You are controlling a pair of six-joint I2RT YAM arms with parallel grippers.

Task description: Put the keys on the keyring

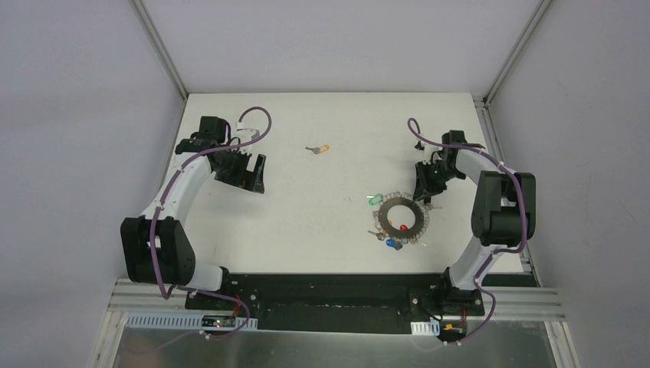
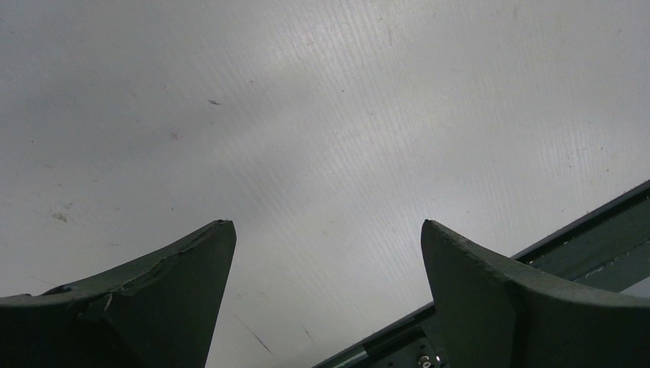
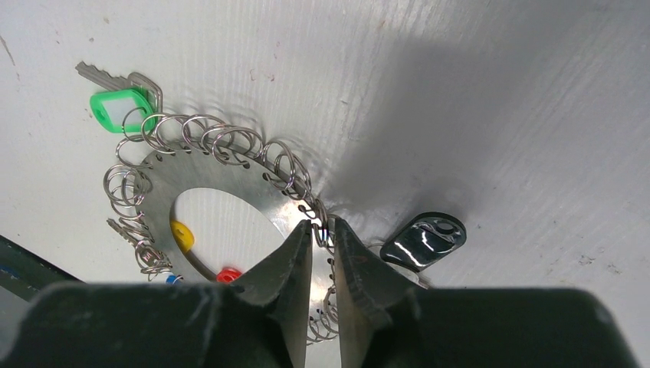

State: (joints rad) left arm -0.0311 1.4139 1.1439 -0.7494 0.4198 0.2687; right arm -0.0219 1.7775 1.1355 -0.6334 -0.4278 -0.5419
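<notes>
The keyring (image 1: pixel 404 218) is a flat grey metal ring fringed with wire loops, right of centre on the table. In the right wrist view the keyring (image 3: pixel 253 180) carries a green key (image 3: pixel 119 107), and a black key (image 3: pixel 424 240) lies at its rim. Yellow (image 3: pixel 182 235) and red (image 3: pixel 228 274) heads show in its hole. My right gripper (image 3: pixel 322 226) is nearly shut, pinching a wire loop (image 3: pixel 325 228) at the ring's edge. A loose yellow key (image 1: pixel 318 149) lies far back at centre. My left gripper (image 2: pixel 327 224) is open and empty over bare table at the far left (image 1: pixel 257 175).
A dark metal rail (image 2: pixel 582 245) runs along the table edge by the left gripper. White enclosure walls with aluminium posts (image 1: pixel 161 46) stand round the table. The black base plate (image 1: pixel 329 295) spans the near edge.
</notes>
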